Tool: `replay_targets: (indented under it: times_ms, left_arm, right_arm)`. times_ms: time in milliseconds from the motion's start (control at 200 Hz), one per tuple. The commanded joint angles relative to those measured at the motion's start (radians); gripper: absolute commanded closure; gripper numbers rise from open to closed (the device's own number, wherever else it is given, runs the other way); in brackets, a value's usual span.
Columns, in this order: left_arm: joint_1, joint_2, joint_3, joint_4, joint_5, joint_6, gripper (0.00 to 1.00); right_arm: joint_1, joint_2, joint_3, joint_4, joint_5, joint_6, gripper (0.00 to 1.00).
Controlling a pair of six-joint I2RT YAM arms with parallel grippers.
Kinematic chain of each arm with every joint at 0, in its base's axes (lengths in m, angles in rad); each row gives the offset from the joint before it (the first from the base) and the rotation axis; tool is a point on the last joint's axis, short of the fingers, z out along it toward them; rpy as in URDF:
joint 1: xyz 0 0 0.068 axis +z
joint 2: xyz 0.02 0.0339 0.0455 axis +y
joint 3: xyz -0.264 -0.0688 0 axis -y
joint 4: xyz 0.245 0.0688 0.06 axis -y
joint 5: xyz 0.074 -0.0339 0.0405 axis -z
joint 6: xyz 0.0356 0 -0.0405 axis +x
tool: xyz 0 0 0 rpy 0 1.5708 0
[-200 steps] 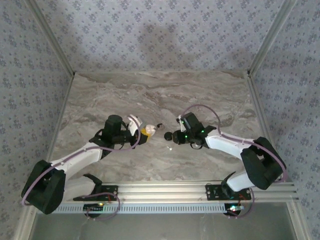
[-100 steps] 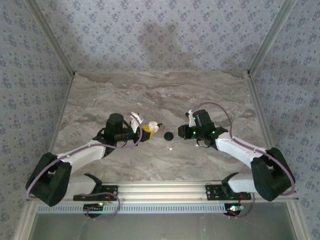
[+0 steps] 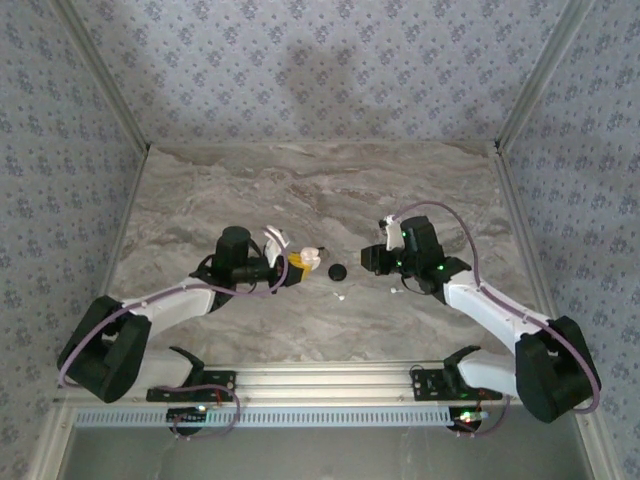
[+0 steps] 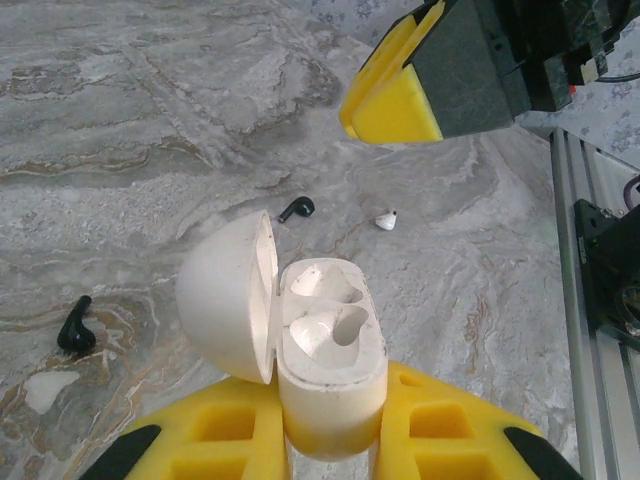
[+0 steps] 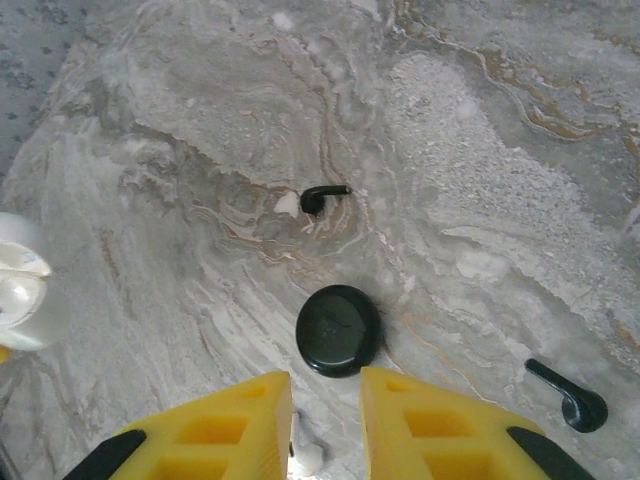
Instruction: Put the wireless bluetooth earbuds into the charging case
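Observation:
My left gripper (image 4: 331, 405) (image 3: 300, 263) is shut on the white charging case (image 4: 328, 350) (image 3: 312, 257), held off the table. Its lid hangs open to the left, and both wells are empty. In the left wrist view a white earbud (image 4: 385, 220) lies on the marble beyond the case. My right gripper (image 5: 325, 388) (image 3: 372, 258) hovers open with nothing between its yellow fingers (image 5: 215, 425). A white earbud (image 5: 306, 457) lies on the table below its gap. The top view shows a white earbud (image 3: 339, 296) just in front of the black disc.
A black round disc (image 5: 338, 330) (image 3: 338, 271) lies just ahead of the right fingertips. Black earbuds (image 5: 325, 196) (image 5: 570, 396) (image 4: 295, 209) (image 4: 75, 326) lie scattered on the marble. The aluminium rail (image 3: 340, 378) runs along the near edge.
My right gripper has pulled back to the right, away from the black disc. My left gripper has shifted slightly right with the open case still in it.

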Motion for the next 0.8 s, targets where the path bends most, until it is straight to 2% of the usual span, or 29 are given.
replay_targets:
  times_ms: [0, 180, 370, 540, 795]
  left_arm:
    - [-0.006, 0.015, 0.048, 0.03, 0.049, 0.028, 0.93]
    - [-0.007, 0.029, 0.064, 0.008, 0.048, 0.042, 0.93]
    - [0.015, 0.004, 0.04, 0.007, 0.037, 0.013, 0.93]
    - [0.05, -0.053, -0.005, -0.023, 0.007, -0.009, 0.93]
    - [0.09, -0.172, -0.082, -0.051, -0.063, -0.048, 0.93]
  right_arm:
    - [-0.009, -0.024, 0.007, 0.007, -0.043, -0.039, 0.73]
    - [-0.012, 0.002, 0.058, -0.075, -0.064, -0.057, 0.72]
    - [0.031, 0.091, 0.193, -0.376, 0.002, -0.136, 0.69]
    - [0.085, 0.205, 0.339, -0.638, 0.066, -0.09, 0.66]
    - [0.228, 0.367, 0.461, -0.678, 0.107, 0.005, 0.6]
